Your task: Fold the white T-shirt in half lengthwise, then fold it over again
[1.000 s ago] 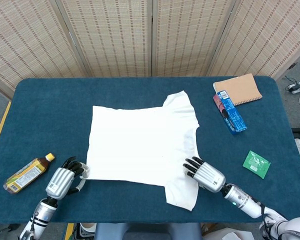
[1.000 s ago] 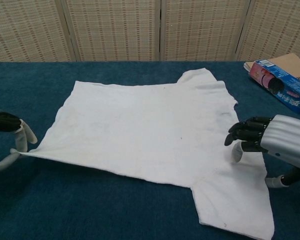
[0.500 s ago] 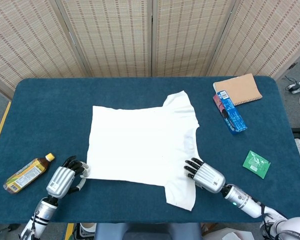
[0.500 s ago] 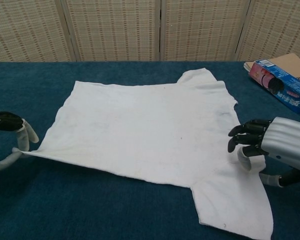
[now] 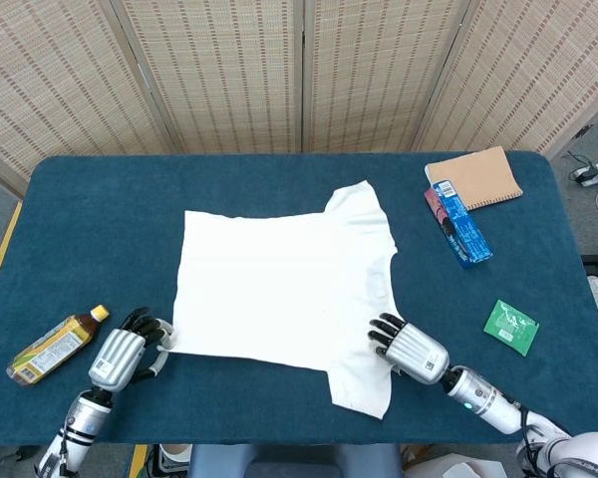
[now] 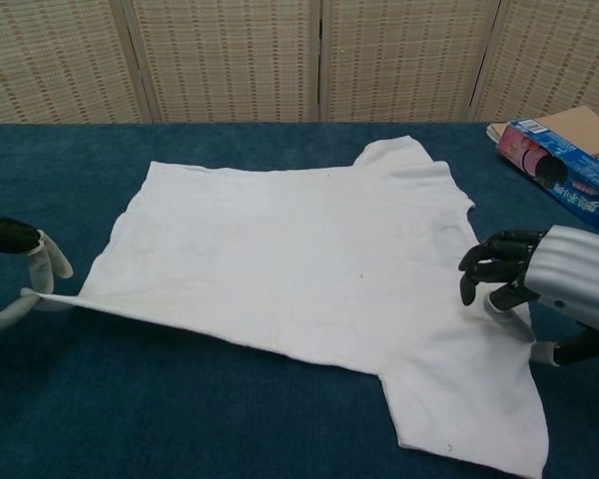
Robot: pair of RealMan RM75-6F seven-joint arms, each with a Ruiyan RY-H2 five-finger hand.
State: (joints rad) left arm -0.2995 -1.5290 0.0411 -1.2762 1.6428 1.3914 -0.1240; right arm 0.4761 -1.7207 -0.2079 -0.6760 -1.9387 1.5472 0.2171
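Our left hand [image 6: 20,274] pinches the T-shirt [image 5: 279,289] hem corner; our right hand [image 6: 539,284], fingers curled, must pinch its near sleeve before we lift evenly.

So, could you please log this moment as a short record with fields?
garment: white T-shirt spread flat on the blue table, unfolded
left hand: pinches the shirt's near hem corner
right hand: fingers curled over the near sleeve; grip unclear
left of shirt: amber tea bottle lying down
right of shirt: brown notebook, blue box, green packet
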